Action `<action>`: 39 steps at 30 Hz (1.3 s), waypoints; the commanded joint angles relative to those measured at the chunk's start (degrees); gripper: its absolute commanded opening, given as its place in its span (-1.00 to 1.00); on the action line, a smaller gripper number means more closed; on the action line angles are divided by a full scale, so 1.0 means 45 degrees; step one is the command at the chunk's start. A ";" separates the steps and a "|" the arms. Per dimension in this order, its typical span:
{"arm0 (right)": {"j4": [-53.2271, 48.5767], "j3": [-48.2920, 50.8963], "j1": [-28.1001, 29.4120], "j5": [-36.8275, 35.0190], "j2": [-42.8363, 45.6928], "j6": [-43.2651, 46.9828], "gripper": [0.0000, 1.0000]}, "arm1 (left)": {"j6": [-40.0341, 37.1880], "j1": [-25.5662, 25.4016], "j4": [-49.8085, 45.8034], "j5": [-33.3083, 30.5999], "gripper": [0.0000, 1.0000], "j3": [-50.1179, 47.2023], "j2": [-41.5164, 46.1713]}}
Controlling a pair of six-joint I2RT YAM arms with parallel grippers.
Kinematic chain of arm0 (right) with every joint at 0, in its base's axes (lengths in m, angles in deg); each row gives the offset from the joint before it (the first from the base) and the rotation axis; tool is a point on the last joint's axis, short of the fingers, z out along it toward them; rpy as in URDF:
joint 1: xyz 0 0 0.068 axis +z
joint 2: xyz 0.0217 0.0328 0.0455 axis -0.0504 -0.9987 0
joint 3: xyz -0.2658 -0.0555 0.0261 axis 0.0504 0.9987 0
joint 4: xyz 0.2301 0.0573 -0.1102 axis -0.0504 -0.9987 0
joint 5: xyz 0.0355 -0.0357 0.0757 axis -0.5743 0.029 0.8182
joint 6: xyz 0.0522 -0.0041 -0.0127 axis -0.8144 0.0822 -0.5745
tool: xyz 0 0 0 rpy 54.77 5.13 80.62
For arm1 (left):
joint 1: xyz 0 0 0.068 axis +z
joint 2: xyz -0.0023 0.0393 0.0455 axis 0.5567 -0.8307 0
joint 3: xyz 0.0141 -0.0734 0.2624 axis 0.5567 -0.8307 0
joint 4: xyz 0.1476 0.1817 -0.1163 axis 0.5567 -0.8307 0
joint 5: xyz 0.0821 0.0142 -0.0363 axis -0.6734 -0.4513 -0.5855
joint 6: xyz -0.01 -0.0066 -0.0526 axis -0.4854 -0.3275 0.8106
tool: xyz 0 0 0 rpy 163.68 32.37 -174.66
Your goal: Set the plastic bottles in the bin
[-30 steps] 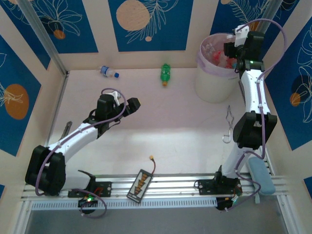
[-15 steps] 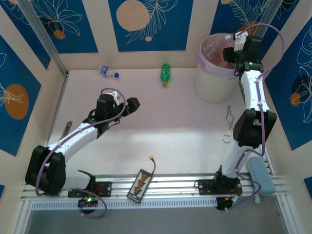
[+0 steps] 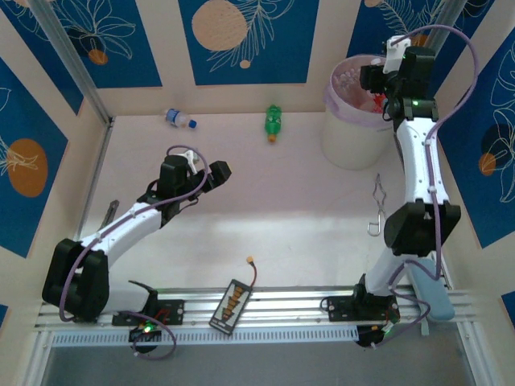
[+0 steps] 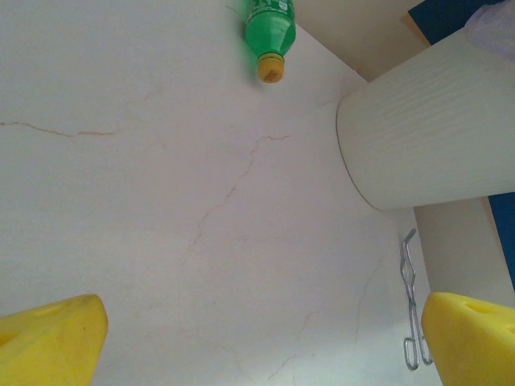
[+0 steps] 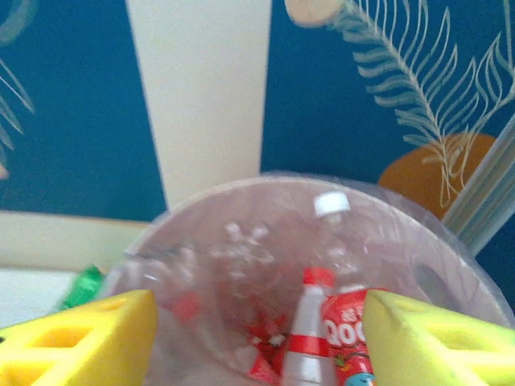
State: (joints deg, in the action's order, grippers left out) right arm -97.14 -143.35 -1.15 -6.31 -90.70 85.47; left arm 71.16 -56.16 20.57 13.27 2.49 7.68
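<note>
Hovering over the bin (image 3: 348,149), my R end effector (image 5: 259,326) is part-open, nothing held. Bin contents: several clear bottles, incl. a red-capped one (image 5: 310,342) upright below the pads (image 5: 88,338); pulling out low could snag it or the liner (image 3: 331,95). L end effector (image 4: 257,338): wide open, empty. Green bottle (image 3: 273,122) & blue-capped bottle (image 3: 180,120) lie on the surface (image 3: 265,201), outside the bin; may roll if nudged.

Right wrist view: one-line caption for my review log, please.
Open right gripper over the bag-lined bin, red-capped plastic bottles inside below its yellow fingers.

Bright, even light; faint soft shadows; pale glare on table (image 3: 273,211); bin (image 5: 216,186) interior blurred, hazy.
</note>
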 commanded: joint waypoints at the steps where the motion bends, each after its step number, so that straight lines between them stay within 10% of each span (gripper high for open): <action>1: -0.0156 0.0791 0.0762 -0.0259 0.1198 -0.0751 0.51 | -0.0352 0.0184 -0.0056 -0.0246 1.00 0.0197 -0.0006; 12: 0.0085 0.3091 0.4128 -0.1922 0.2158 -0.2947 0.72 | -0.0410 0.0525 -0.0117 -0.0447 1.00 -0.0384 0.0243; 22: -0.0292 0.2166 0.6526 -0.3470 -0.1100 -0.3004 0.80 | -0.1165 0.0642 -0.0972 -0.0623 1.00 -0.0823 0.1041; 39: -0.4983 -0.8832 0.5927 -0.3623 -1.0864 -0.4612 0.98 | -0.1160 0.0694 -0.1013 -0.0241 1.00 -0.1077 0.1300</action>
State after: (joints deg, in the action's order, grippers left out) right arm -114.73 -179.24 26.83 -22.38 -136.31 67.77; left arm 66.70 -53.80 16.42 10.98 -1.86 12.42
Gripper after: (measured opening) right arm 0.992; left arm 0.999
